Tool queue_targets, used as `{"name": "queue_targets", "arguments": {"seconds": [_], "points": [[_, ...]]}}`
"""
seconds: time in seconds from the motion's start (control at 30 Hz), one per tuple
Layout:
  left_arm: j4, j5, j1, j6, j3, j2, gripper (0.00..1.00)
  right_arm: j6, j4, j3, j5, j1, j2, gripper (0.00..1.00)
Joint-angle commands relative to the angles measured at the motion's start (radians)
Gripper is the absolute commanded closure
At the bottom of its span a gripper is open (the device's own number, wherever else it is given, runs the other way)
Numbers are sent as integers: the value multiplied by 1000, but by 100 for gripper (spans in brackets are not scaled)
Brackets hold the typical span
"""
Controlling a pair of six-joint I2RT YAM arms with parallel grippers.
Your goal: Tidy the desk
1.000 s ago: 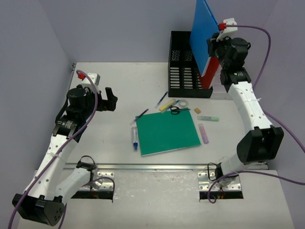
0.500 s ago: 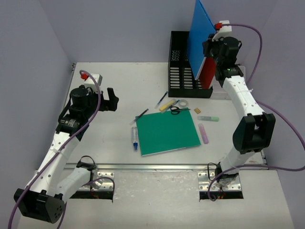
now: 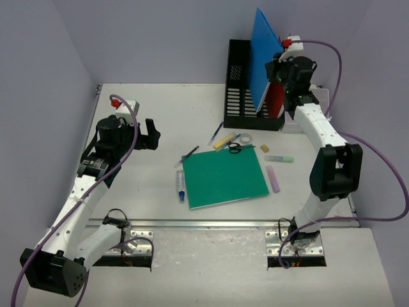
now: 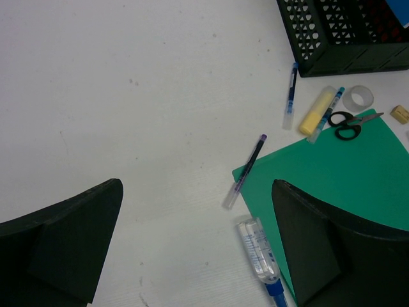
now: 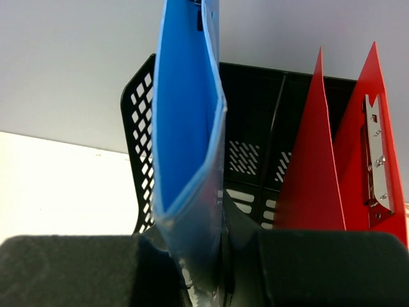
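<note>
The desk (image 3: 160, 115) is a white tabletop. My right gripper (image 3: 279, 69) is shut on the near edge of a blue folder (image 3: 263, 54), holding it upright and slightly tilted above the black mesh file holder (image 3: 243, 96). The right wrist view shows the blue folder (image 5: 185, 128) pinched between my fingers (image 5: 204, 256), with the holder (image 5: 255, 160) behind it and a red folder (image 5: 345, 185) standing in it. My left gripper (image 3: 148, 133) hovers open over bare desk at the left, nothing between its fingers (image 4: 198, 243).
A green folder (image 3: 223, 176) lies mid-desk with a glue stick (image 4: 259, 249) and a purple pen (image 4: 246, 169) at its left edge. Behind it lie a blue pen (image 4: 291, 96), yellow highlighter (image 4: 317, 110), scissors (image 4: 348, 123), tape roll (image 4: 358, 97). Highlighters (image 3: 276, 167) lie to its right.
My right gripper has carried the blue folder left and lower, over the file holder. The left arm has edged slightly forward, still open.
</note>
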Motion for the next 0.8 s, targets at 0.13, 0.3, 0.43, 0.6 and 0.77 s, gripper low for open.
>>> {"name": "queue_targets", "arguments": {"seconds": [0.13, 0.3, 0.43, 0.6, 0.77], "points": [[58, 14, 2, 10, -12, 5, 0, -8, 190, -71, -46, 8, 3, 100], [60, 19, 1, 10, -16, 10, 0, -39, 195, -164, -45, 11, -12, 100], [59, 24, 2, 12, -19, 12, 0, -73, 173, -220, -25, 12, -28, 100], [56, 54, 2, 4, -47, 11, 0, -101, 133, -222, -27, 12, -16, 100], [61, 126, 1, 48, -116, -15, 0, -87, 67, -176, -62, 12, -5, 61]]}}
